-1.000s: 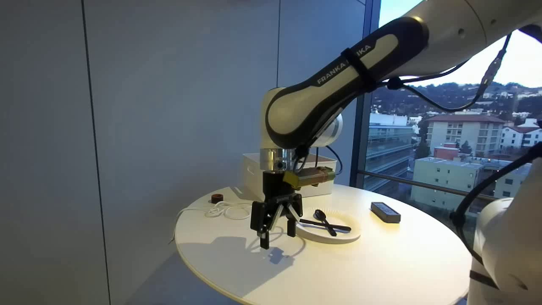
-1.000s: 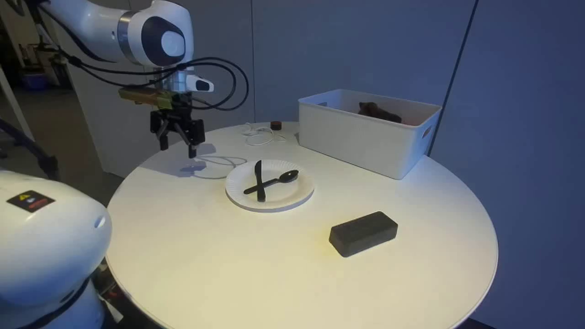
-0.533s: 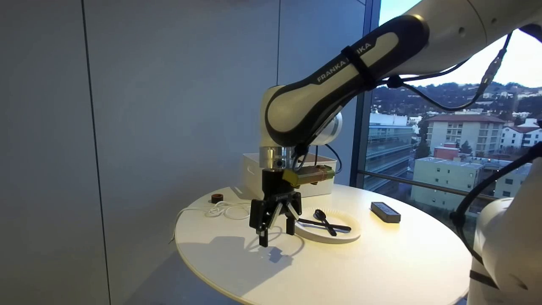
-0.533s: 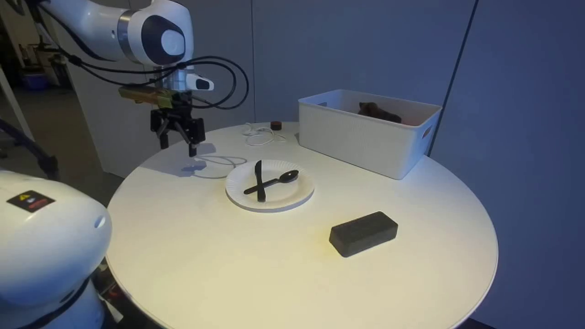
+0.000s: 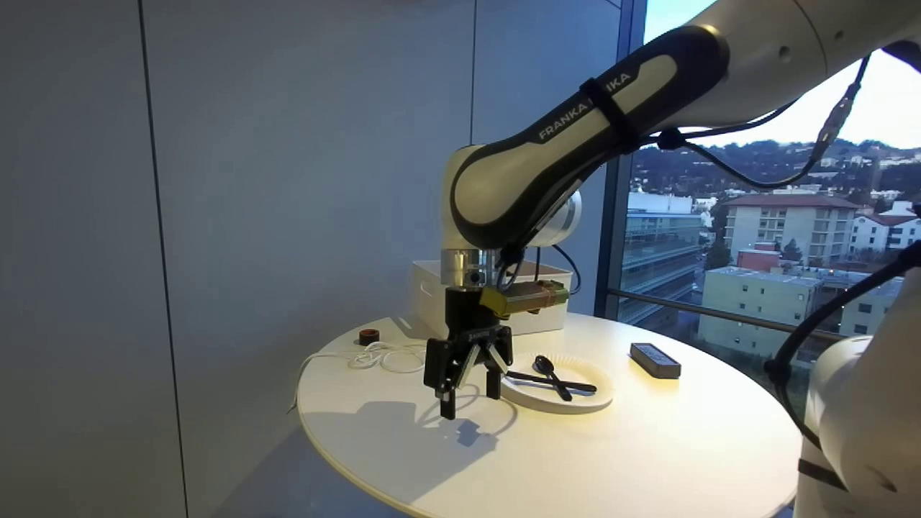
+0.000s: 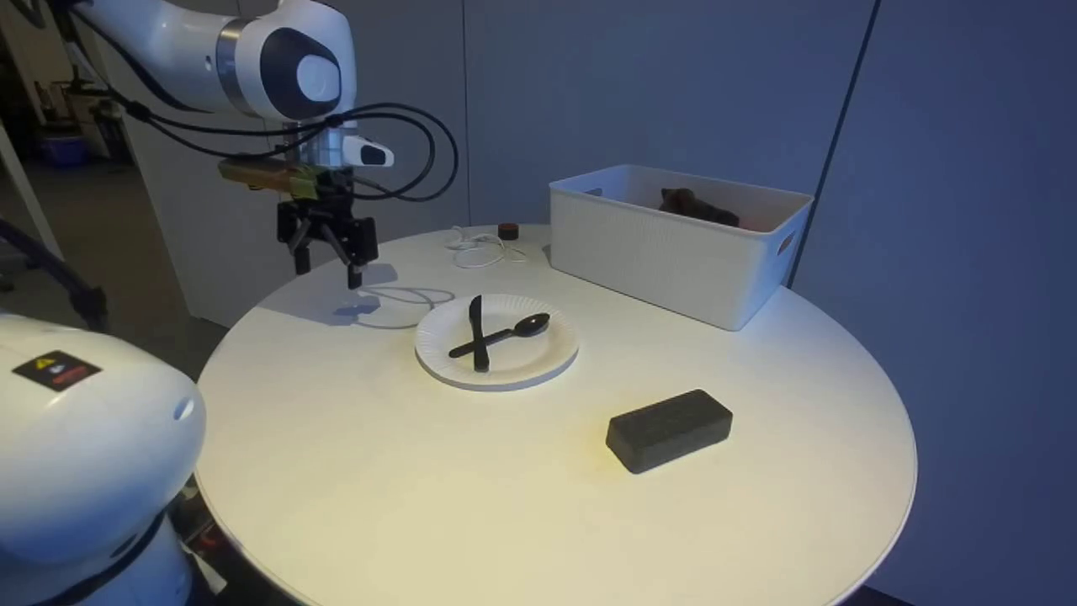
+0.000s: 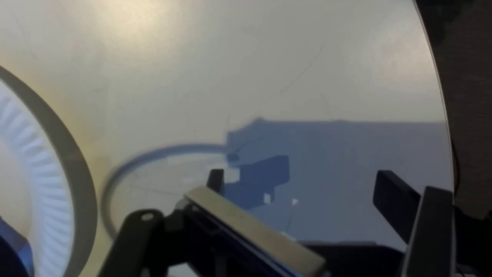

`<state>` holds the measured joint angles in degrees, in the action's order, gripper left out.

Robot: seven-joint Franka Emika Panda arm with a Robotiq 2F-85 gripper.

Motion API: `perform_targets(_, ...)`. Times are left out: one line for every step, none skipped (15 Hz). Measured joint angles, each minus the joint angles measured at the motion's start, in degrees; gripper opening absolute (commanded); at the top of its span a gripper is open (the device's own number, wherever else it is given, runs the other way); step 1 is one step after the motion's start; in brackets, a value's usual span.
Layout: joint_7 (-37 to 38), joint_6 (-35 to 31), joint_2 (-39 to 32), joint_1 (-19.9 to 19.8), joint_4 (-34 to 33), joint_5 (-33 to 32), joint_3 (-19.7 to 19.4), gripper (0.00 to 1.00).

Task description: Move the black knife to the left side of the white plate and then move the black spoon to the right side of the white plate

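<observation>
The black knife [image 5: 579,386] and the black spoon [image 5: 544,365] lie crossed on the white plate [image 5: 565,408]. In an exterior view the knife [image 6: 476,318] and the spoon [image 6: 532,325] cross near the middle of the plate [image 6: 538,372]. My gripper [image 5: 471,404] is open and empty, above the table beside the plate, apart from it. It also shows in an exterior view [image 6: 328,276]. In the wrist view the gripper's fingers [image 7: 301,184] are wide apart over bare tabletop. The plate's rim [image 7: 44,169] shows at the left; a dark shape in its lower corner is unclear.
A large white box [image 6: 656,252] stands at the back, with a brown thing inside. A chunky black block [image 6: 669,429] lies on the round white table [image 6: 505,513]. A white cable [image 6: 478,251] and a small dark roll [image 6: 508,231] lie near the far edge.
My gripper has risen very slightly over the last second and is now still. The knife, spoon and plate have not moved.
</observation>
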<state>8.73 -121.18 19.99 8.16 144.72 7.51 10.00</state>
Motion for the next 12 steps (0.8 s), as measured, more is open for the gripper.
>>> perform_targets(0.0, 0.0, 0.0, 0.0, 0.1, 0.0, 0.0, 1.00)
perform_targets(0.0, 0.1, 0.0, 0.0, 0.2, 0.0, -0.1, 1.00)
perform_targets(0.0, 0.4, 0.1, -0.1, 0.2, -0.2, -0.3, 1.00)
perform_targets(0.0, 0.6, 0.5, -0.4, 0.2, -0.7, -0.6, 1.00)
perform_targets(0.2, 0.9, 1.3, -1.0, 0.2, -1.7, -1.1, 1.00)
perform_targets(0.4, 1.5, 2.6, -1.9, 0.3, -3.2, -1.6, 1.00)
perform_targets(0.7, 2.2, 4.2, -3.1, 0.4, -5.2, -2.2, 1.00)
perform_targets(0.6, 3.2, 6.1, -4.2, 0.5, -7.2, -2.9, 1.00)
perform_targets(-0.4, 4.3, 8.0, -5.1, 0.7, -9.0, -4.0, 1.00)
perform_targets(-2.2, 5.5, 9.4, -5.8, 0.7, -10.3, -5.1, 1.00)
perform_targets(-4.5, 6.9, 10.5, -6.3, 0.7, -11.4, -6.4, 1.00)
perform_targets(-7.2, 8.0, 11.2, -6.6, 0.7, -12.4, -7.7, 1.00)
